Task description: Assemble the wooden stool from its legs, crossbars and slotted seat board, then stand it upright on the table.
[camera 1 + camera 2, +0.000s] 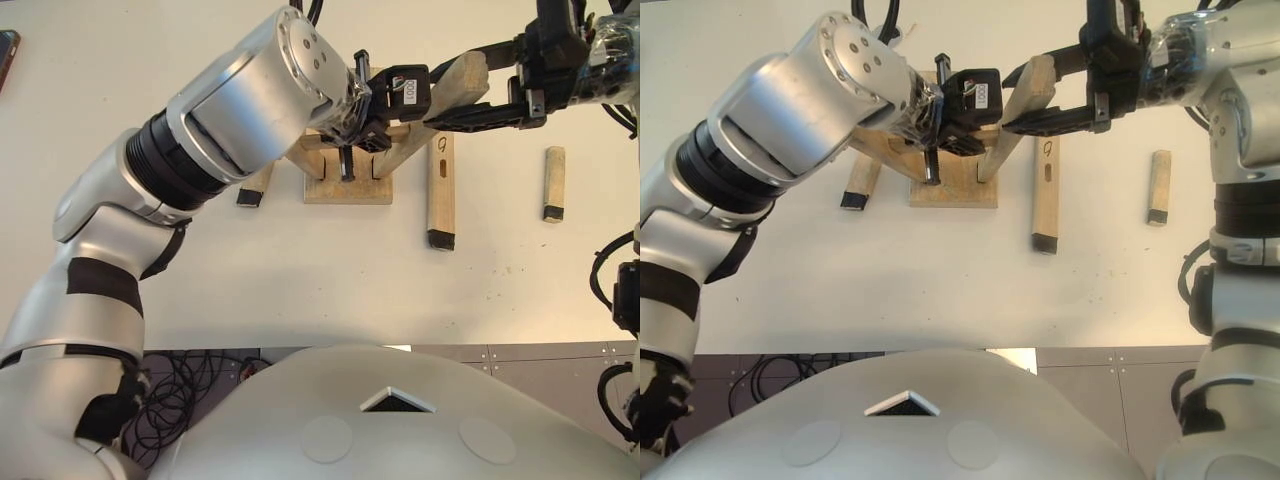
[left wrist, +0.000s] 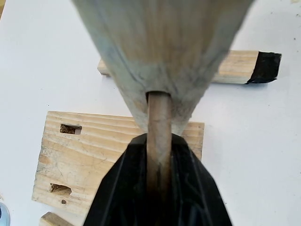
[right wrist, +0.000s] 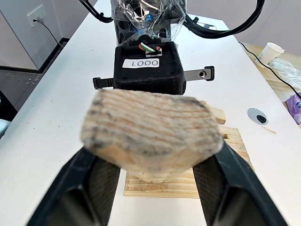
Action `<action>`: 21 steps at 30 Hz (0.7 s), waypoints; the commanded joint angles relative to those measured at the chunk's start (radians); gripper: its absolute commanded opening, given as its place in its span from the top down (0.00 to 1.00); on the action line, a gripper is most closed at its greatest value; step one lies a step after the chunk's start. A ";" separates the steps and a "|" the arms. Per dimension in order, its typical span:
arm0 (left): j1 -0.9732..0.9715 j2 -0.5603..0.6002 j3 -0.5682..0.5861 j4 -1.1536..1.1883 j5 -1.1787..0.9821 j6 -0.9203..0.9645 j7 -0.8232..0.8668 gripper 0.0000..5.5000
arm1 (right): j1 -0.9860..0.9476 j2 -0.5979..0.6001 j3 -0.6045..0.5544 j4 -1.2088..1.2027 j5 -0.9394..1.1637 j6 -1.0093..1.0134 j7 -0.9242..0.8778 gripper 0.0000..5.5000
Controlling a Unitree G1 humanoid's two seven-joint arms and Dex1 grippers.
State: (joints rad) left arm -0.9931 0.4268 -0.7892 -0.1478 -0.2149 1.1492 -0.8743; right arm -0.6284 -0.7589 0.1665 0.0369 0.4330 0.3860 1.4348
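Observation:
My left gripper (image 2: 159, 143) is shut on a round wooden crossbar (image 2: 159, 113), whose end sits in a hole in a stool leg (image 2: 162, 42). That leg (image 1: 1005, 145) slants above the slotted seat board (image 1: 348, 188), and my right gripper (image 1: 465, 85) is shut on its upper end (image 3: 153, 134). The seat board (image 2: 89, 146) lies flat on the table with its slots facing up. In the head views both grippers meet over the board, the left gripper (image 1: 360, 125) just left of the leg.
A loose leg (image 1: 441, 195) with a black tip lies right of the board, and a short black-tipped piece (image 1: 554, 183) lies farther right. Another black-tipped leg (image 1: 256, 190) lies left of the board, partly under my left arm. The near table (image 1: 330, 280) is bare white.

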 commanded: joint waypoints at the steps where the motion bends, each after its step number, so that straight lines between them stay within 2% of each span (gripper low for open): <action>1: 0.175 -0.048 -0.153 0.149 -0.005 0.034 -0.012 0.93 | 0.026 0.088 0.077 -0.063 0.024 0.002 0.032 0.63; 3: 0.161 -0.045 -0.145 0.163 0.015 -0.051 -0.039 0.93 | 0.033 0.080 0.086 -0.064 0.015 0.025 0.026 0.63; 4: 0.151 -0.047 -0.123 0.169 0.015 -0.071 -0.051 0.86 | 0.038 0.075 0.091 -0.061 0.005 0.025 0.022 0.56; 8: 0.058 -0.005 -0.003 0.089 0.022 -0.145 -0.104 0.75 | 0.072 0.056 0.089 -0.066 -0.029 0.017 -0.012 0.43; 11: 0.004 0.079 0.081 -0.012 0.014 -0.210 -0.179 0.75 | 0.083 0.058 0.074 -0.059 -0.039 0.003 -0.050 0.36; 17: -0.089 0.188 0.300 -0.060 -0.017 -0.285 -0.238 0.75 | 0.107 0.091 0.063 -0.066 -0.071 -0.004 -0.153 0.36; 21: -0.108 0.181 0.427 -0.033 -0.031 -0.302 -0.187 0.75 | 0.115 0.134 0.076 -0.047 -0.109 -0.016 -0.237 0.36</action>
State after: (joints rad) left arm -1.0819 0.6214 -0.4289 -0.2067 -0.2461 0.8547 -1.1074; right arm -0.5102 -0.6710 0.2372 -0.0209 0.3590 0.3844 1.2571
